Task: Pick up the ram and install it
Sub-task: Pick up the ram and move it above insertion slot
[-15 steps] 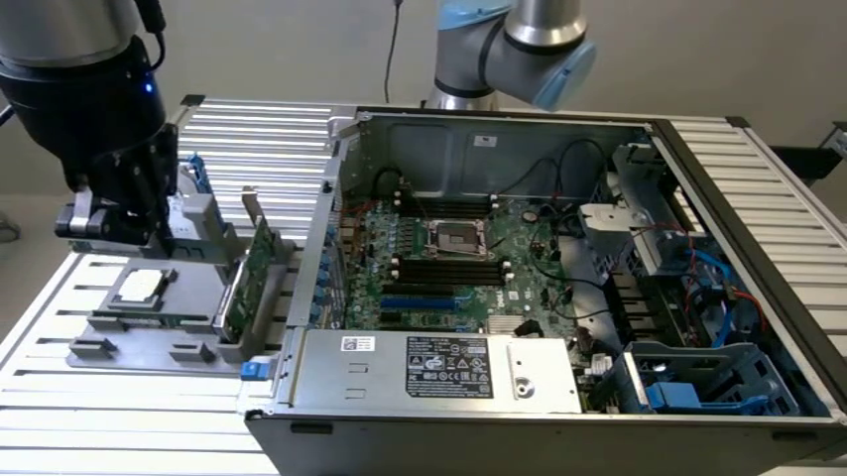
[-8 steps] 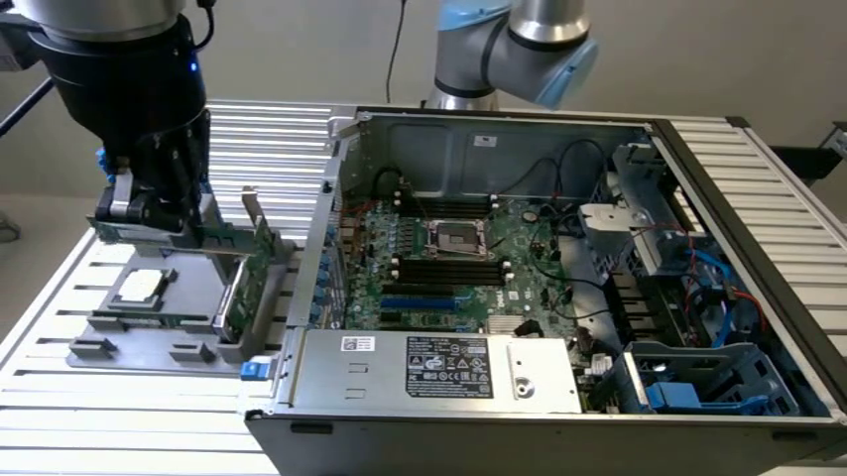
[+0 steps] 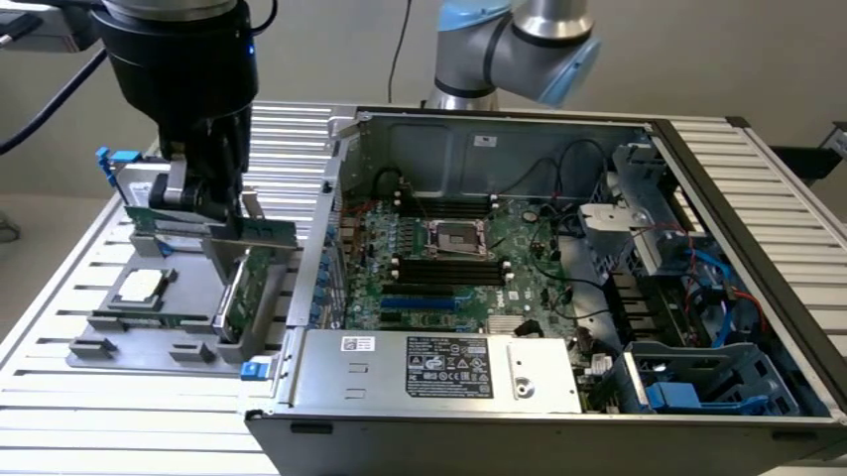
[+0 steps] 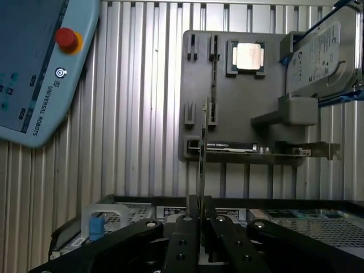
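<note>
ram (image 4: pixel 202 170) is pinched edge-on between the jaws, which are almost closed on its thin board. its long axis runs along the jaw gap, about level above the tray (image 4: pixel 239 74) on the desk (image 4: pixel 142 114). the case (image 3: pixel 530 159) lies to the exterior view's right. the jaws hide the grip depth.

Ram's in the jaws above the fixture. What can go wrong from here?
1. The ram is pinched along a thin edge and looks slightly tilted in the wrist view. It may slip, or meet a slot skewed.
2. It hangs close above the card in the fixture, so a low move might snag.
3. The case wall stands between it and the board, so it may clip.
</note>
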